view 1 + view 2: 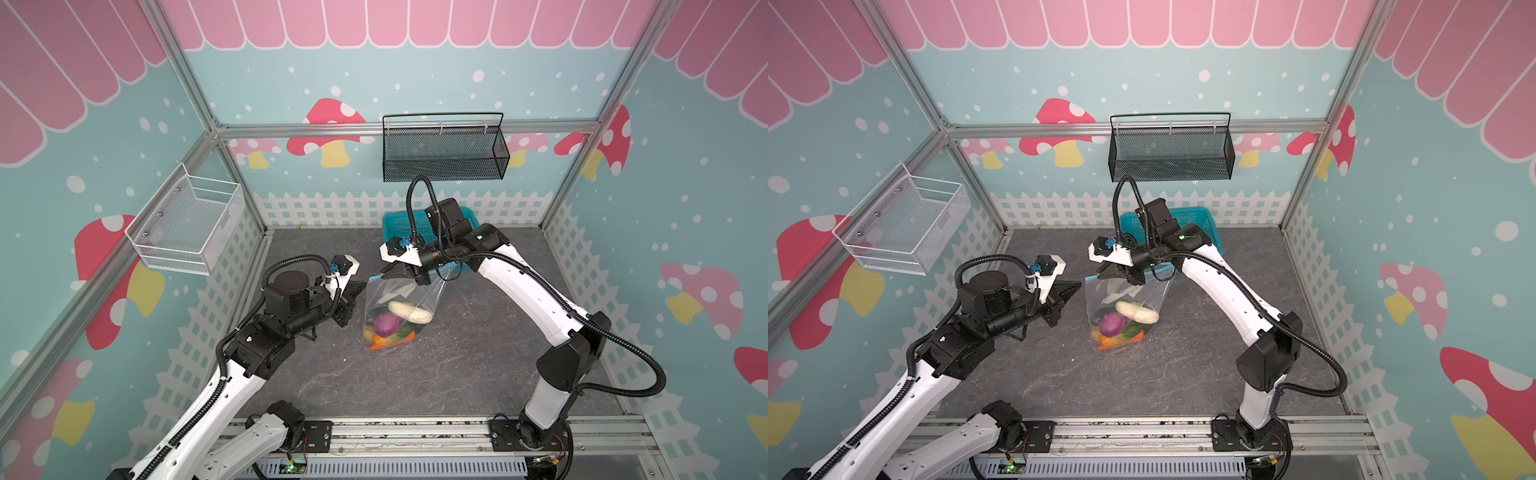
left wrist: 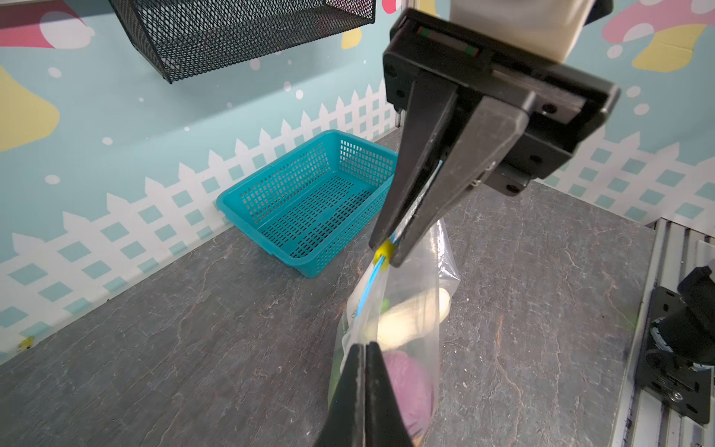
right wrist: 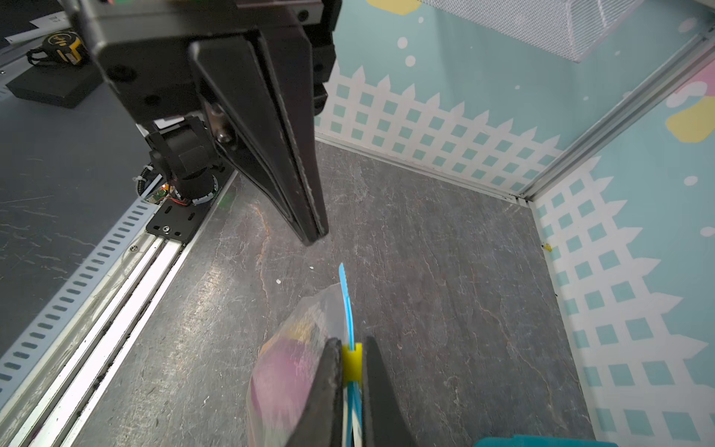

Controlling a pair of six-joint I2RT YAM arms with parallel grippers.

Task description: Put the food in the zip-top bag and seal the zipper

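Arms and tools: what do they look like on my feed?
The left arm and right arm have white shells, black joints and black ribbed cable conduit. The left tool and right tool are black, with long tapering wedge jaws, each under a white camera mount with a blue plug.

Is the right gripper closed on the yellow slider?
Yes, the right wrist view shows the right gripper clamping the yellow slider between its jaws.
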